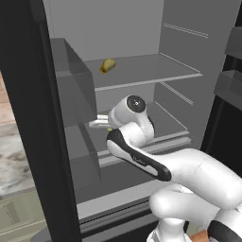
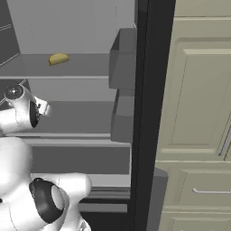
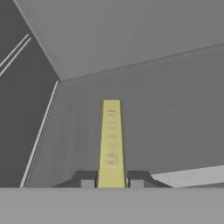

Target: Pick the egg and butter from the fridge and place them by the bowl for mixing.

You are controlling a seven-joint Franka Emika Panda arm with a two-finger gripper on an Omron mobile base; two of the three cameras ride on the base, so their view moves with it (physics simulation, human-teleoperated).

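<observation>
In the hand view the butter (image 3: pixel 111 135), a thin pale-yellow stick, runs straight out from between my two dark fingertips. My gripper (image 3: pixel 112 179) is shut on its near end. The stick points toward the fridge's grey back wall. From the left base view my gripper (image 1: pixel 97 124) reaches into the open fridge (image 1: pixel 189 52) at the middle shelf, over toward the left side. The right base view has the gripper (image 2: pixel 43 107) just above that same shelf of the fridge (image 2: pixel 81 27). The egg and the bowl are out of view.
A yellow-green folded food item (image 1: pixel 108 65) (image 2: pixel 58 58) lies on the upper shelf. Grey bins (image 1: pixel 71 85) jut out close to the left of my hand. The open door's bins (image 1: pixel 231 80) stand at right. Beige cabinets (image 2: pixel 198 113) flank the fridge; a marble counter (image 1: pixel 14 156) lies left.
</observation>
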